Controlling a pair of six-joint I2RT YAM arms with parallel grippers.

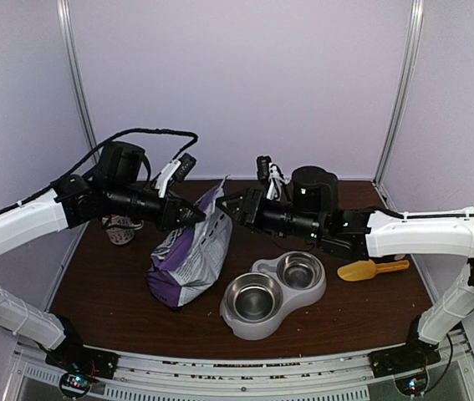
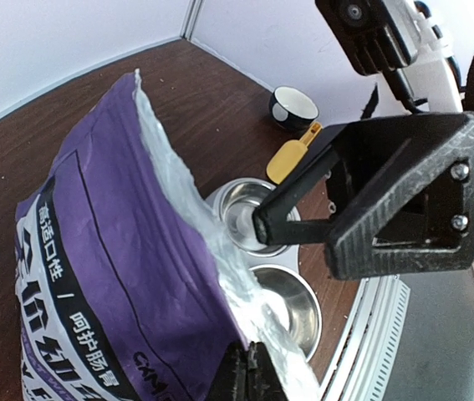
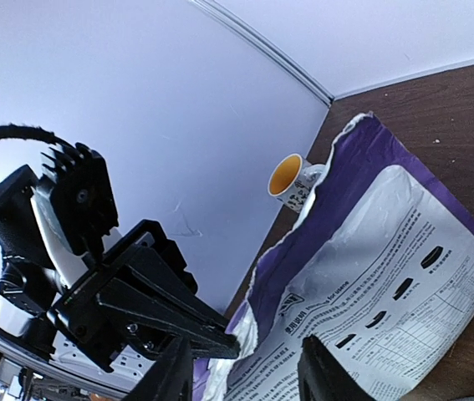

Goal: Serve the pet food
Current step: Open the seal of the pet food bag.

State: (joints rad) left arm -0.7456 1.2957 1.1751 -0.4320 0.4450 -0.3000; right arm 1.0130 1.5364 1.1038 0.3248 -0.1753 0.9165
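The purple-and-white bag (image 1: 191,255) stands upright left of centre, its torn top open. My left gripper (image 1: 201,215) is shut on the bag's top edge; in the left wrist view its fingertips (image 2: 253,359) pinch the silver-lined rim of the bag (image 2: 111,251). My right gripper (image 1: 225,202) is open at the other side of the bag's mouth. In the right wrist view my right gripper (image 3: 245,376) has the bag's printed panel (image 3: 387,267) between its spread fingers. No kibble shows; it is hidden inside the bag.
A grey double bowl (image 1: 241,322) with two empty steel cups sits in front of the bag, right of it. A yellow scoop (image 1: 370,269) lies at the right. A patterned cup (image 1: 119,232) stands behind the left arm.
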